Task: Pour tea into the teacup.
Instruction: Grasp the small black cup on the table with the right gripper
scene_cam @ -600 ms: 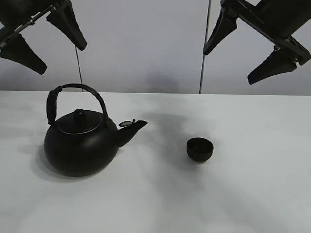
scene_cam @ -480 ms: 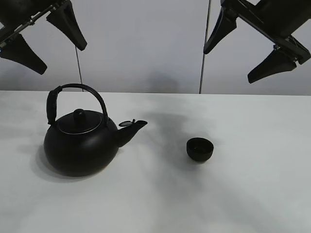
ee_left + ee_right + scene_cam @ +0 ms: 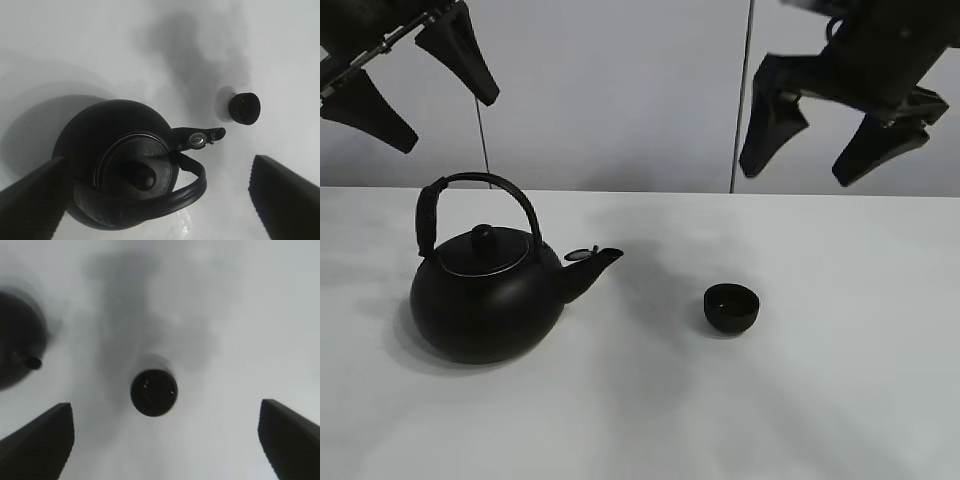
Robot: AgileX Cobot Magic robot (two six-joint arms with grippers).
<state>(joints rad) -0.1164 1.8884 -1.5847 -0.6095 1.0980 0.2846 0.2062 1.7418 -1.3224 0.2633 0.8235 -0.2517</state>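
A big round black kettle with an arched handle stands on the white table at the left, spout pointing right. The small matte-black teacup stands upright to its right, apart from the spout. My left gripper is open and empty, high above the kettle; the left wrist view shows the kettle and the teacup below. My right gripper is open and empty, high above the teacup; the right wrist view shows the teacup between its fingers and the kettle at the edge.
A grey wall with a vertical seam rises behind the table's back edge. Bare white tabletop lies in front of and to the right of the teacup.
My right gripper has turned and come down a little toward the teacup. The left gripper, the kettle and the teacup have not moved.
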